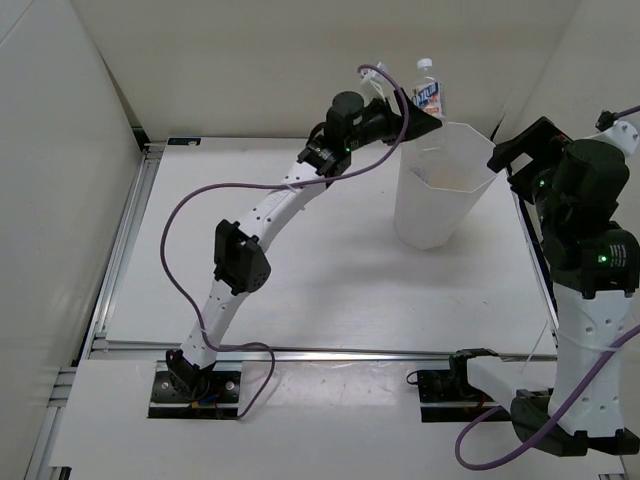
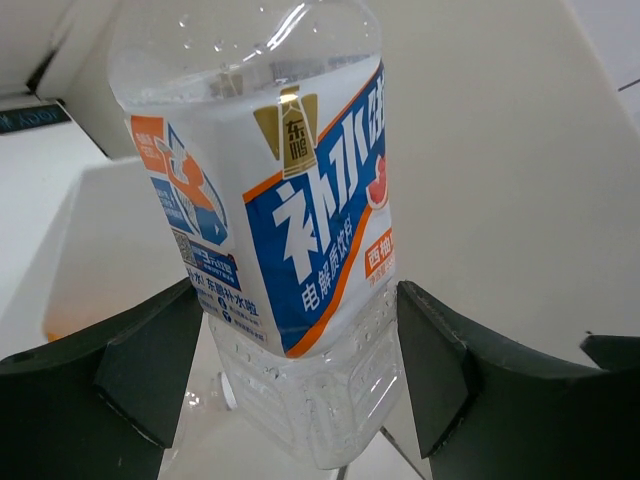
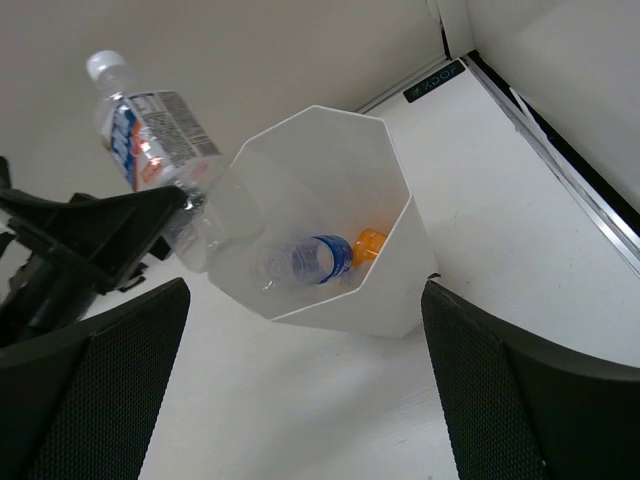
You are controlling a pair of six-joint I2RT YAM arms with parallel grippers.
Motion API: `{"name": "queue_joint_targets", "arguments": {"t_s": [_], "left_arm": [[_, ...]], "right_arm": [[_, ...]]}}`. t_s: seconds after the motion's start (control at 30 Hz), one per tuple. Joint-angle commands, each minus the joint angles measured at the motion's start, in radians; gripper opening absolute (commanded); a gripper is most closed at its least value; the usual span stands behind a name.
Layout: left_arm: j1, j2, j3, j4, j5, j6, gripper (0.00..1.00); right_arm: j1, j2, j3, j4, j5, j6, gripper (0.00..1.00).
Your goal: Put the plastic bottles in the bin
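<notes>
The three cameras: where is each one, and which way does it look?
Top external: high behind the arms, looking down on the white table; both arms show.
Left wrist: on the left gripper, looking along its fingers at the clear plastic bottle with the blue-and-orange label they clamp.
Right wrist: on the open right gripper, looking down into the tall white octagonal plastic bin; its fingers frame it.
Shared: top and right wrist both show that bottle over the bin.
</notes>
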Motion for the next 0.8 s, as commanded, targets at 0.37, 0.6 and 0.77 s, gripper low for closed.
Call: {"name": "queue_joint_targets", "arguments": {"t_s": [0.37,0.6,0.77], "left_arm": [[-0.076,-0.11,-0.077,0.105,0.018,0.045,1.0],[-0.05,-0.192,-0.189,-0.019,0.062,0.111,1.0],[-0.04,-0.331,-0.34,-0.105,0.033,0.213,1.0]], "right_arm": [[-0.004,-0.119,0.039,-0.118,0.032,-0.021,1.0],[-0.004,-0.076,0.097,-0.205,0.001,-0.002,1.0],[-0.004,-0.064,0.132,-0.216,-0.045,-0.019,1.0]]}}
